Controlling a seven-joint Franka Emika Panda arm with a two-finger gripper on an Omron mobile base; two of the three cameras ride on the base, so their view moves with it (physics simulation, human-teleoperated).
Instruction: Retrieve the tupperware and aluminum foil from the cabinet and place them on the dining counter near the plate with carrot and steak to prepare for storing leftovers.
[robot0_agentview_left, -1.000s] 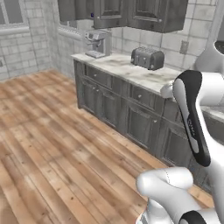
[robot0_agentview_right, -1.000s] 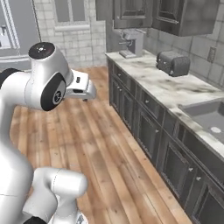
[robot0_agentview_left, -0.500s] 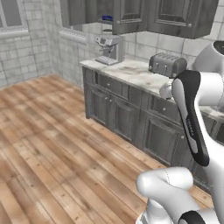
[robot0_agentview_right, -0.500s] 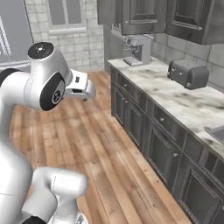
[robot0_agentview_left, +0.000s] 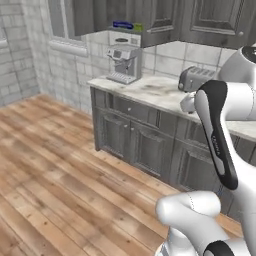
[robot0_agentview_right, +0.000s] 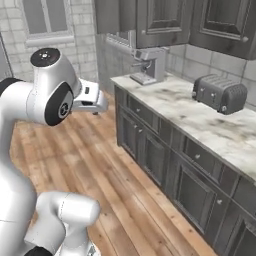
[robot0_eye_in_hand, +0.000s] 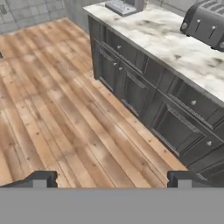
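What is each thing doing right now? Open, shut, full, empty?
cabinet: open, door swung out
foil: lying on the cabinet shelf
pincer: open, holding nothing
toaster: slots look empty
coffee machine: standing on the counter, nothing under its spout
drawers: shut

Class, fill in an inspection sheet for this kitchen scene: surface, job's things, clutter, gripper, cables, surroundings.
Surface: marbled counter over grey drawer cabinets.
Job's things: foil box lies in the open cabinet; tupperware nothing seen.
Clutter: coffee machine and toaster stand apart on the counter.
Gripper: gripper open, holding nothing, above the wood floor.
Cables: nothing seen.
Surroundings: tiled wall, window.
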